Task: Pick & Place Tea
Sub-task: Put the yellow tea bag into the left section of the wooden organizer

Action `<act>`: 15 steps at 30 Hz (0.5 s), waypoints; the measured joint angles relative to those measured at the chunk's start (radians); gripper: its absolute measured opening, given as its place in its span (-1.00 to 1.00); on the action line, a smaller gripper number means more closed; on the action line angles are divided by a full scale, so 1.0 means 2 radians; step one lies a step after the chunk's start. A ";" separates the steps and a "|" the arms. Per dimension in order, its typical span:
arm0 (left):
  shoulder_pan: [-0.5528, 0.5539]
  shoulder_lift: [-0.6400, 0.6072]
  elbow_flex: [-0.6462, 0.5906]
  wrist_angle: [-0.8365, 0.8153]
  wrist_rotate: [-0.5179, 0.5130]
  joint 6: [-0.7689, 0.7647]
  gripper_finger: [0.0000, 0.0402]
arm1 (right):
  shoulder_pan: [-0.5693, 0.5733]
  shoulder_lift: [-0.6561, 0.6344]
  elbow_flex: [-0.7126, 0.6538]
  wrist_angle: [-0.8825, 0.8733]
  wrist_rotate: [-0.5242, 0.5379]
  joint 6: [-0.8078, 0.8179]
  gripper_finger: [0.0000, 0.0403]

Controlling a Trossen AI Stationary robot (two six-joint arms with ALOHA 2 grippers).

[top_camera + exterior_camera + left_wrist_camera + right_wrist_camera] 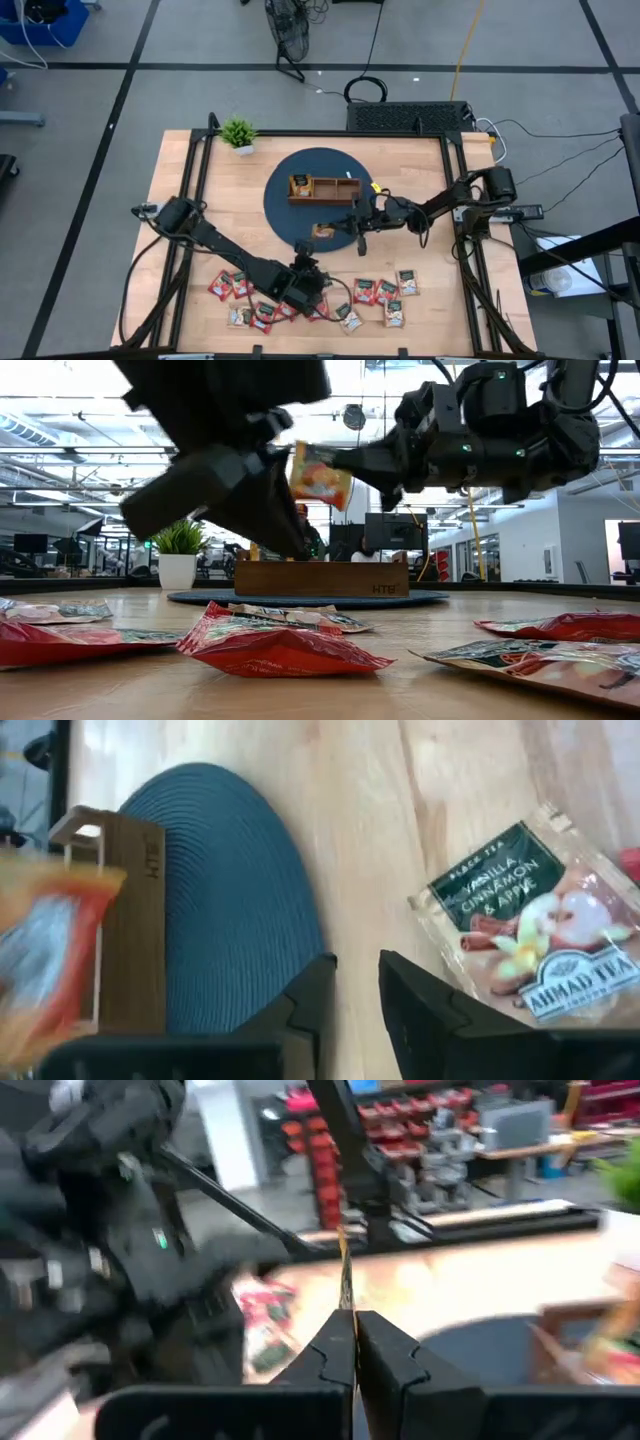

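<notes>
The tea sachets [385, 295] lie flat in a loose row on the wood near the table's near edge; red ones [270, 650] show close in the low view. My right gripper [337, 227] is over the blue mat, just on the near side of the wooden tray [325, 189], and is shut on an orange sachet [320, 475]. My left gripper [308, 272] hangs open above the row of sachets. A green-and-white sachet [530, 930] lies beside its fingers [420, 1010]. My right gripper [352, 1320] pinches the orange sachet between its two fingers by one edge [343, 468]. The fingers reach in about level from the table's right side. The sachet is lifted clear above the mat, standing on edge and slightly tilted; the right wrist view shows it edge-on [344, 1270].
The tray stands on the round blue mat [290, 215] at mid-table, and one end compartment holds a sachet [299, 184]. A small potted plant [238, 133] stands at the far left. Bare wood lies to the left and right of the mat.
</notes>
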 joint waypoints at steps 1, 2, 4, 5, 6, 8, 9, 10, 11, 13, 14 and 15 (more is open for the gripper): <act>0.001 -0.013 -0.023 0.026 0.000 -0.002 -0.61 | 0.000 -0.010 -0.006 -0.011 0.013 -0.008 -1.00; 0.003 -0.028 -0.047 0.051 0.000 -0.004 -0.63 | 0.000 -0.023 -0.012 -0.021 0.022 -0.014 -1.00; 0.008 -0.062 -0.106 0.120 0.000 0.002 -0.66 | 0.001 -0.046 -0.023 -0.039 0.043 -0.028 -1.00; 0.011 -0.081 -0.136 0.172 0.001 0.010 -0.68 | 0.002 -0.058 -0.029 -0.049 0.052 -0.035 -1.00; 0.013 -0.103 -0.167 0.227 0.003 0.022 -0.69 | 0.003 -0.069 -0.034 -0.060 0.060 -0.040 -1.00; 0.018 -0.146 -0.222 0.353 0.018 0.053 -0.72 | 0.007 -0.084 -0.036 -0.071 0.072 -0.049 -1.00; 0.021 -0.166 -0.249 0.421 0.033 0.070 -0.73 | 0.009 -0.092 -0.039 -0.077 0.072 -0.052 -1.00; 0.025 -0.180 -0.273 0.483 0.053 0.085 -0.74 | 0.012 -0.097 -0.039 -0.080 0.072 -0.054 -1.00; 0.031 -0.192 -0.295 0.545 0.076 0.098 -0.75 | 0.014 -0.099 -0.039 -0.078 0.072 -0.058 -1.00; 0.043 -0.204 -0.329 0.651 0.116 0.115 -0.77 | 0.021 -0.100 -0.039 -0.081 0.072 -0.063 -1.00; 0.051 -0.204 -0.340 0.701 0.134 0.115 -0.79 | 0.025 -0.100 -0.039 -0.080 0.072 -0.066 -1.00; 0.058 -0.204 -0.349 0.735 0.146 0.108 -0.80 | 0.027 -0.100 -0.039 -0.076 0.072 -0.068 -1.00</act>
